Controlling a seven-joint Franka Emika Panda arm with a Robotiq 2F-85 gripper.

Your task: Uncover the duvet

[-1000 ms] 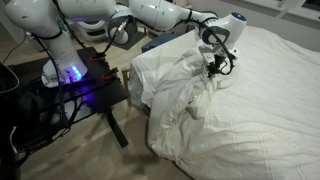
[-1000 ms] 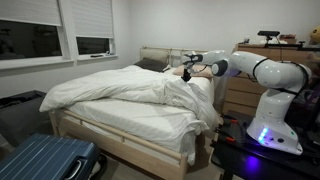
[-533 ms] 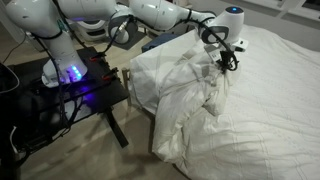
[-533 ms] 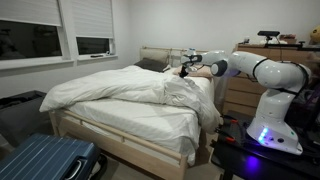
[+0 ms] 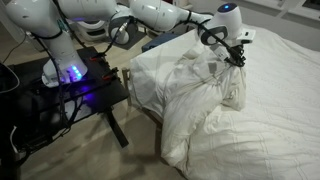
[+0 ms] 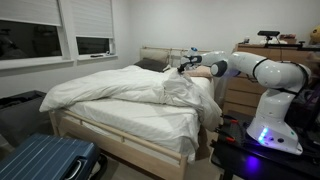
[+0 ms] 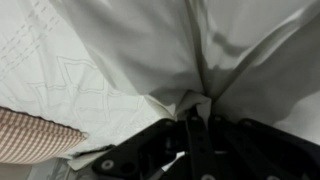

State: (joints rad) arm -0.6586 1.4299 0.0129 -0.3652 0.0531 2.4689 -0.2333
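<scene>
The duvet (image 5: 260, 120) is a big, puffy white cover over the bed, seen in both exterior views (image 6: 110, 90). My gripper (image 5: 238, 58) is shut on a bunched fold of it near the bed's head end and holds that fold lifted, so the cloth hangs in wrinkles beneath. It also shows in an exterior view (image 6: 186, 66). In the wrist view the gripper (image 7: 196, 108) has its two black fingers pressed together on a pinch of the duvet (image 7: 230, 50), which fills the top of the frame.
A quilted white sheet (image 7: 60, 75) and a checked pillow (image 7: 35, 135) lie exposed beside the lifted fold. The wooden bed frame (image 6: 120, 145), a blue suitcase (image 6: 45, 160), a dresser (image 6: 245, 90) and the dark robot stand (image 5: 70, 90) surround the bed.
My gripper has moved further across the bed with the duvet fold, dragging the cloth along and lifting it slightly; more of the bunched fabric is pulled off the near edge.
</scene>
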